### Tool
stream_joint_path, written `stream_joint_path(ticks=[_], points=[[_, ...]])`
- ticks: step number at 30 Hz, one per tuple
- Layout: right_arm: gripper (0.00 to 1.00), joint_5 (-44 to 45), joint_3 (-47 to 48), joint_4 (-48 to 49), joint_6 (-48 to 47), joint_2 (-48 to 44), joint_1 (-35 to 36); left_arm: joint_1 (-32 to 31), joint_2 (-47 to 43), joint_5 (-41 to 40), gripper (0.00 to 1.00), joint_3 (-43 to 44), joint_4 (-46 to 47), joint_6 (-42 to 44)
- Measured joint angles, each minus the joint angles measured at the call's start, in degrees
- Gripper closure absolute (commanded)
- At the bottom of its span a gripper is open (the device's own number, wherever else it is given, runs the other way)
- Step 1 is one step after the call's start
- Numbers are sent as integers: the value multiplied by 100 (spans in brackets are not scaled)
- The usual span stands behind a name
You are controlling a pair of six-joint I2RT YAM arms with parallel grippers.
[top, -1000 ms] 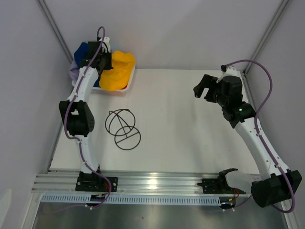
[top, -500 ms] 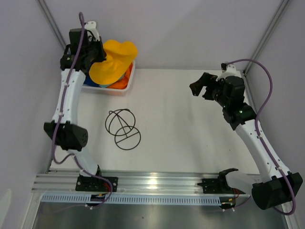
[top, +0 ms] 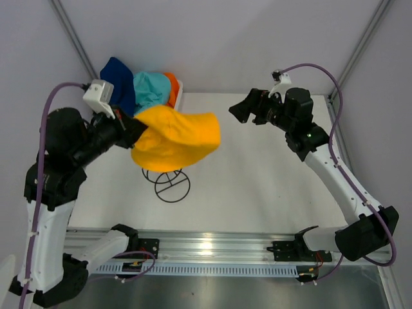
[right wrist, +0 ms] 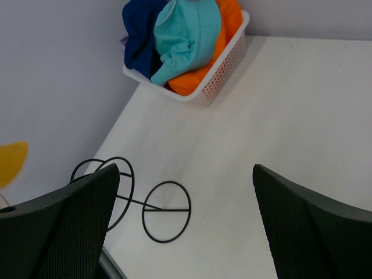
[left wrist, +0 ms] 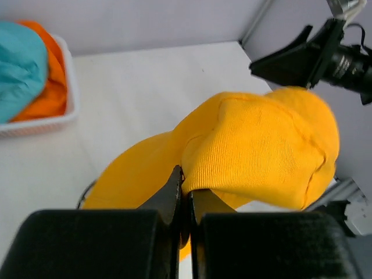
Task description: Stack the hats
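Observation:
My left gripper (top: 136, 132) is shut on the brim of the yellow hat (top: 177, 137), which hangs in the air above the black wire stand (top: 168, 183). In the left wrist view the yellow hat (left wrist: 256, 151) fills the middle, pinched at the gripper (left wrist: 187, 189). The navy hat (top: 119, 77), teal hat (top: 151, 89) and orange hat (top: 172, 84) lie in the white basket (top: 177, 96) at the back left. My right gripper (top: 248, 108) is open and empty, in the air right of the yellow hat. The lavender and red hats are hidden.
The right wrist view shows the basket (right wrist: 224, 64) with the navy hat (right wrist: 142, 35), teal hat (right wrist: 186, 32) and orange hat (right wrist: 224, 23), and the wire stand (right wrist: 139, 200) on the white table (right wrist: 279, 128). Grey walls close in left and behind.
My left arm has lifted the yellow hat out of the basket and carried it forward and right, over the wire stand. My right gripper has moved left toward it.

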Motion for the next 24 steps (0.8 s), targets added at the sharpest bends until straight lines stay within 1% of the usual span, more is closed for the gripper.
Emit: stream_joint_path(ticks=[3, 8, 13, 17, 19, 21, 24], points=[[0, -118, -160, 70, 129, 2, 37, -116, -455, 79, 99, -684, -103, -160], [0, -120, -564, 122, 282, -2, 149, -125, -623, -225, 99, -1169, -286, -160], [0, -136, -767, 205, 507, -2, 334, -127, -560, -634, 99, -1786, -299, -98], [0, -160, -938, 409, 828, -2, 728, -129, -221, -964, 99, -1893, -286, -2], [1, -92, -1021, 527, 1126, 0, 1032, -131, -79, -1040, 99, -1893, -286, 55], [1, 160, -1073, 575, 1681, 9, 1357, -131, 2, -1145, 99, -1893, -286, 96], [0, 238, -1318, 903, 2450, 13, 1648, -131, 33, -1296, 99, -1893, -286, 98]])
